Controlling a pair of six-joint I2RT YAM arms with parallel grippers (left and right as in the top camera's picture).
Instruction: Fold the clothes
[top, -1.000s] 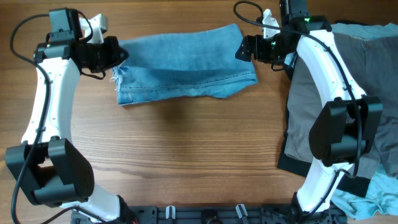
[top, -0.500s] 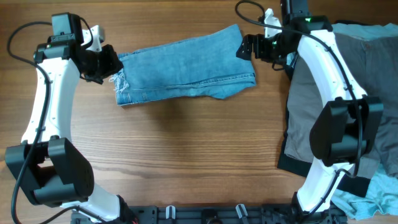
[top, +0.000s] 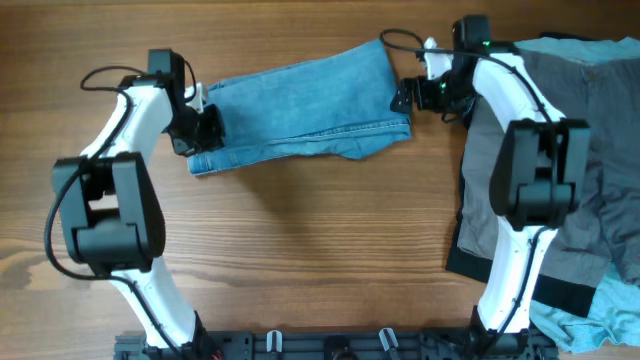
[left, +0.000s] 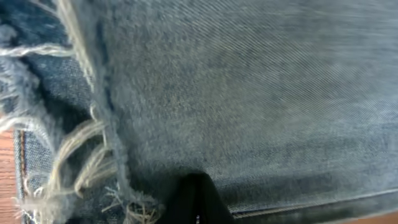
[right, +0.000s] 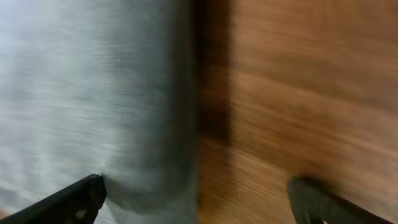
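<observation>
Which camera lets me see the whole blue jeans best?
The overhead camera. It shows the whole folded jeans lying on the table. The left wrist camera is so close you only see denim and frayed threads. The right wrist camera shows just a blurry edge next to wood.

The jeans (top: 300, 105) are light-blue denim, a matt cloth whose fine diagonal weave shows up close, with a stitched seam along one edge and a hem (left: 81, 155) frayed into loose pale threads. The table (top: 300, 250) is brown wood with a streaky grain and a smooth, faintly satin finish. The arms (top: 135, 110) have smooth white shells that look like slightly glossy plastic, with matt black joints, while the shorts (top: 600, 150) are soft, creased, matt grey cloth, the black garment (top: 470, 262) is dull cloth, and the pale-blue garment (top: 600, 310) is thin and crumpled.
</observation>
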